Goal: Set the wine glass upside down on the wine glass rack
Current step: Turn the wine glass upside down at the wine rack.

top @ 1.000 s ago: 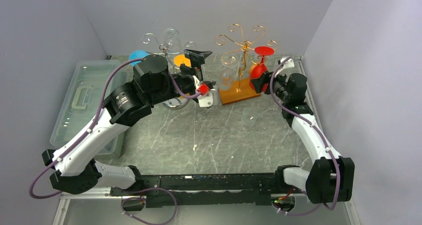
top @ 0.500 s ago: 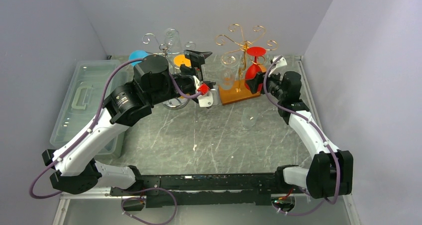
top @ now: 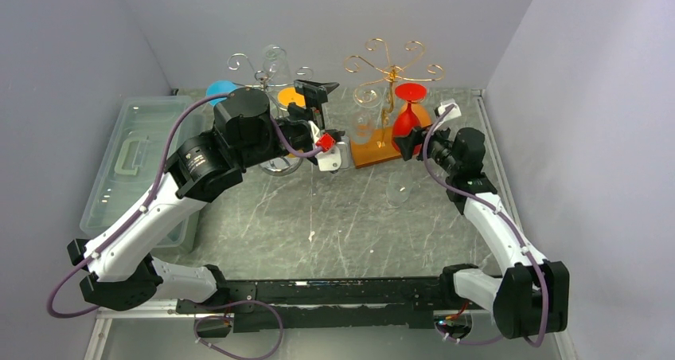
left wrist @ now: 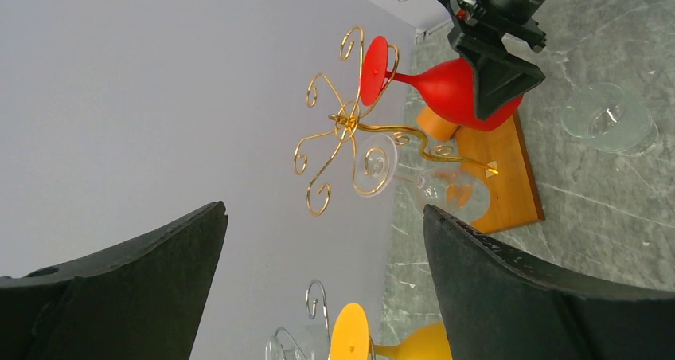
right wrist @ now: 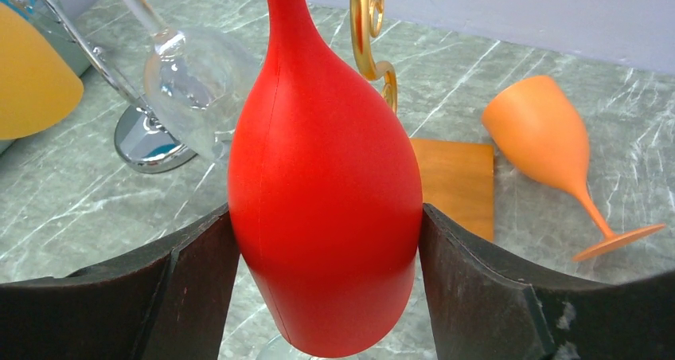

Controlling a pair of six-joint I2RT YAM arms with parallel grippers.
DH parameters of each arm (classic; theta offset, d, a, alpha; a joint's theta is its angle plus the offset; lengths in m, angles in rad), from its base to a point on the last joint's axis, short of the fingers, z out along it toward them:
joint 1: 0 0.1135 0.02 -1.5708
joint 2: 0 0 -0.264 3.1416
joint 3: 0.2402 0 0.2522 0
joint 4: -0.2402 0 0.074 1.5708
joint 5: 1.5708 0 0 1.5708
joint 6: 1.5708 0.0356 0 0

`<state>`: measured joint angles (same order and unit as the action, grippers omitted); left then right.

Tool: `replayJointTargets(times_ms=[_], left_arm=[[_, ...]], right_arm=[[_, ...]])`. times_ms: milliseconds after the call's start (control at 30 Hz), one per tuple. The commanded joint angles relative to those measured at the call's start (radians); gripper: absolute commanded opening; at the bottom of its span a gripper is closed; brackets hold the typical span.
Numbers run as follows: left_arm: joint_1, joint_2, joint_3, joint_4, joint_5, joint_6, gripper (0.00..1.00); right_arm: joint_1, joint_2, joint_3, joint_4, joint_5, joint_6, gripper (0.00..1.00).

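Right wrist view: right fingers (right wrist: 493,288) clamp the red wine glass (right wrist: 326,185) by its bowl, upside down, foot up beside the gold rack (top: 371,152), probably so the stem can hook on. Left fingers (left wrist: 541,296) gape, holding nothing.

Clear lidded box (top: 127,186), grey marbled tabletop (top: 342,217)

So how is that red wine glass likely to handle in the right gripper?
The red wine glass looks smooth and its bowl curves between the right gripper's fingers, so it may slip if held loosely. Its opaque body with a faint seam suggests light plastic, probably not very fragile. Snagging the gold rack could twist it in the grip.
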<state>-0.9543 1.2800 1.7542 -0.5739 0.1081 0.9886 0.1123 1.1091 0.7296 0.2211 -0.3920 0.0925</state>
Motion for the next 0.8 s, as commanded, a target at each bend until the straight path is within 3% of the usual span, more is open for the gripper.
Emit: replayJointTargets(times_ms=[0,500,633,700,733,767], left_arm=[[-0.002,-0.004,0.001,0.01,-0.004,-0.013,1.0],[-0.002,-0.005,0.003,0.003,-0.007,-0.015,0.99],[-0.002,-0.005,0.003,0.003,-0.004,-0.016,0.99],[-0.002,-0.006,0.002,0.007,-0.006,-0.013,1.0],[-0.001,-0.007,0.0,0.008,-0.007,-0.013,0.99],[-0.001,-0.007,-0.001,0.009,-0.008,-0.012,0.99]], right_arm=[[0.002,-0.051,-0.037,0.105,-0.01,-0.015,0.62],[-0.012,-0.106,-0.153,0.231,0.1,0.09,0.66],[-0.017,-0.074,-0.119,0.188,0.112,0.108,0.78],[-0.017,-0.06,-0.097,0.152,0.123,0.111,0.87],[-0.017,-0.055,-0.084,0.128,0.129,0.113,0.98],[-0.017,-0.051,-0.07,0.099,0.135,0.119,1.0]])
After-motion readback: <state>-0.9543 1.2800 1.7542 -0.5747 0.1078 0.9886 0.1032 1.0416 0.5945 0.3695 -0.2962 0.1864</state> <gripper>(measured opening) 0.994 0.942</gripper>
